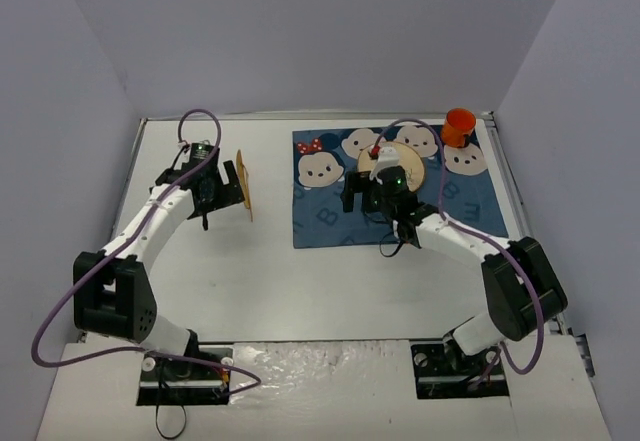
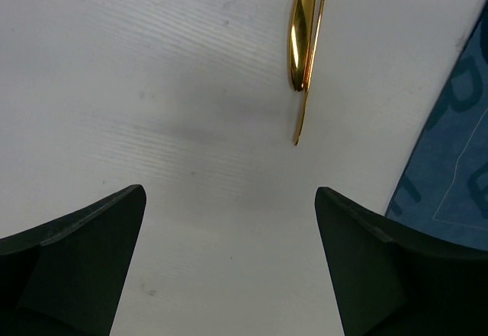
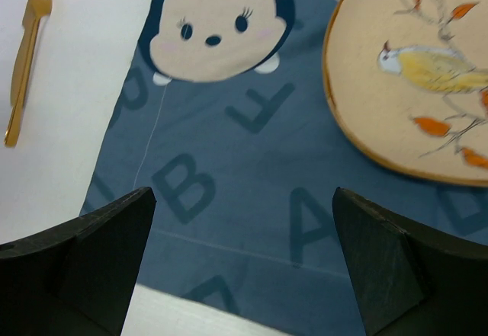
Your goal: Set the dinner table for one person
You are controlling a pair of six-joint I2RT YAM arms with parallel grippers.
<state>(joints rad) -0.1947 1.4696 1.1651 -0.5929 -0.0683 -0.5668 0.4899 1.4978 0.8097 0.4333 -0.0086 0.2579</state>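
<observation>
The white dinner table (image 1: 250, 281) carries a blue mat (image 1: 325, 216) printed with cartoon mouse faces. A beige plate (image 1: 410, 164) with a bird picture lies on the mat, partly hidden by my right arm. Gold cutlery (image 1: 244, 187) lies on the table left of the mat. An orange cup (image 1: 460, 126) stands at the mat's far right corner. My left gripper (image 1: 232, 183) is open and empty just left of the cutlery (image 2: 303, 39). My right gripper (image 1: 352, 194) is open and empty over the mat (image 3: 229, 161), with the plate (image 3: 412, 69) ahead on its right.
Grey walls close in the table on three sides. The mat's edge (image 2: 457, 161) shows at the right of the left wrist view. A gold fork (image 3: 27, 46) lies on the white table (image 3: 69, 161) at the far left of the right wrist view.
</observation>
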